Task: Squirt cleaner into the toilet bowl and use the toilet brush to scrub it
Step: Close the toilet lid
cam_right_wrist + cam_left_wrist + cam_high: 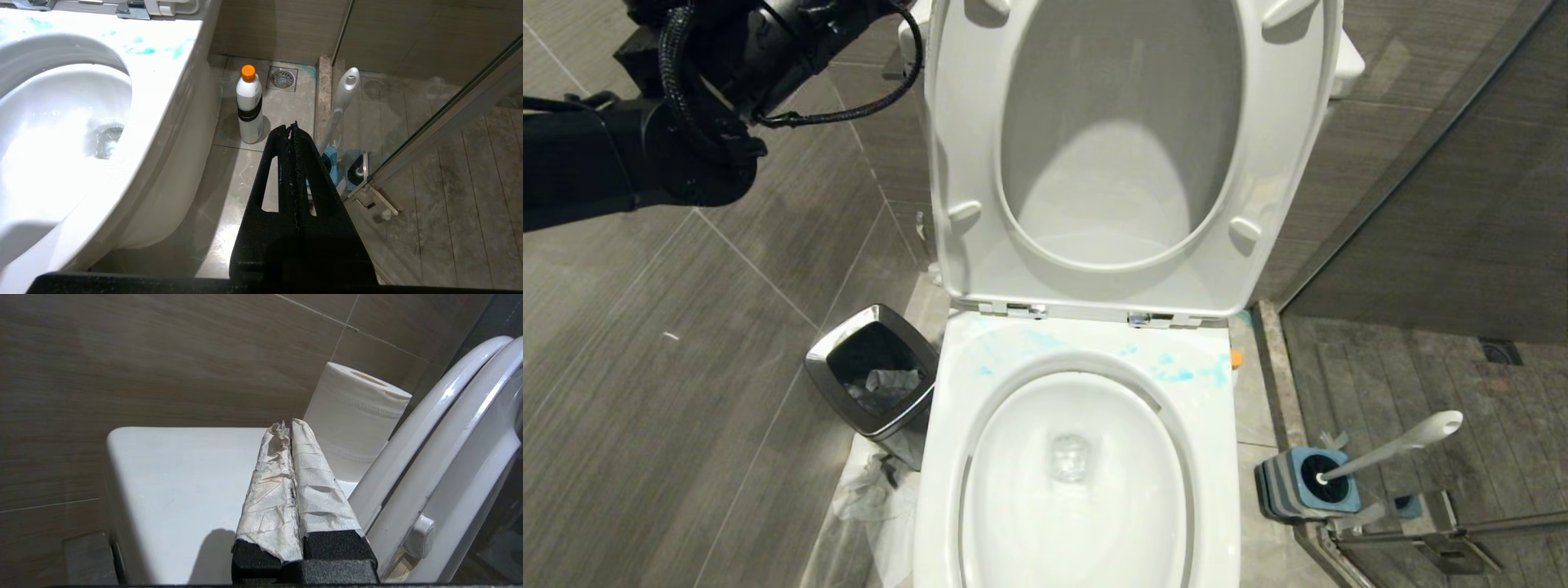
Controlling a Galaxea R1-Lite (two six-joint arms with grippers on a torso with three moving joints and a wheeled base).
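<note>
Head view shows the toilet bowl (1217, 457) from above with its white seat and lid (980, 163) raised upright against the tank. Turquoise-blue smears of cleaner (1176, 374) streak the flat rear rim just in front of the chrome hinges, and clear water sits at the drain. The toilet brush (1396, 445) stands on the floor to the right of the bowl, its white handle leaning out of a blue-and-grey holder (1294, 490), beside the glass shower door. A small steel bin (849, 384) with a dark opening stands on the floor at the bowl's left.

The left arm reaches in at the upper left of the head view, well above the bin. In the left wrist view the left gripper (288, 424) has its tape-wrapped fingers (269, 490) pressed together with nothing between them, hovering over the white tank top (175, 477) near a toilet paper roll (351, 416) and next to the raised seat.

In the right wrist view the right gripper (292, 128) is closed and empty, hanging low beside the bowl. Beyond it on the floor stand a white bottle (249, 110) with an orange cap, just beside the bowl's base, a floor drain (282, 78), and the brush handle.
</note>
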